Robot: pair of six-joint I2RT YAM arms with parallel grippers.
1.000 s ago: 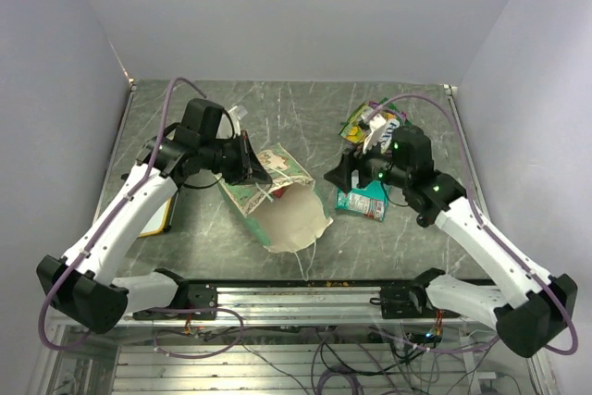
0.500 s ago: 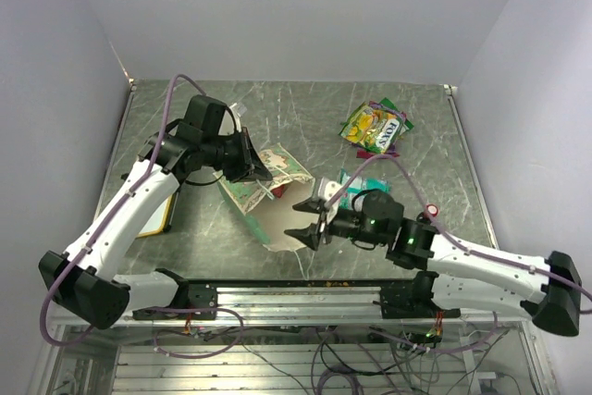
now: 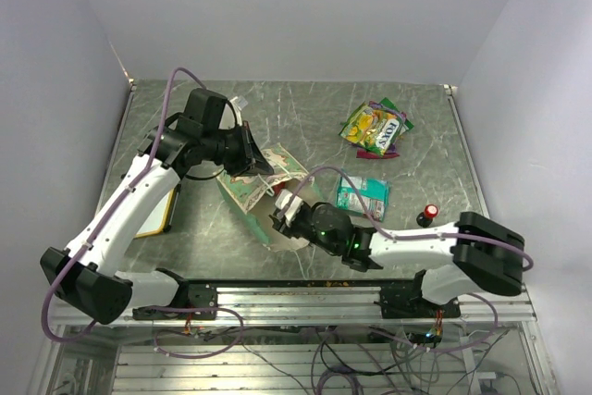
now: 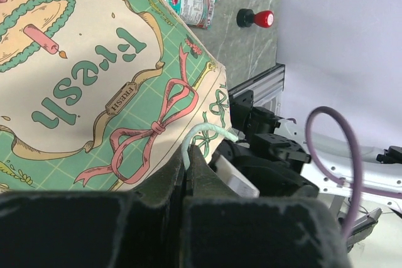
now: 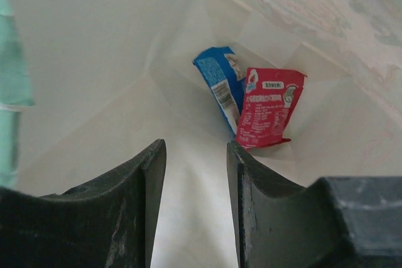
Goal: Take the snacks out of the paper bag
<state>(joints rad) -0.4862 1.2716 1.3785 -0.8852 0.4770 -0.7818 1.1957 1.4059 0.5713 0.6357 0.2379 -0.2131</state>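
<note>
Right tool: jaws part open, empty, inside the mint-green paper carrier bag. Flat shiny red packet and touching blue packet lie deeper, at 1 o'clock, long axes roughly 12-to-6. Left tool is clamped on the bag's cord handle.

Two packets lie touching deep in the bag. On the surface right of the bag lies a third packet, a black stamp with a red knob to its right, a pile of packets behind it.
</note>
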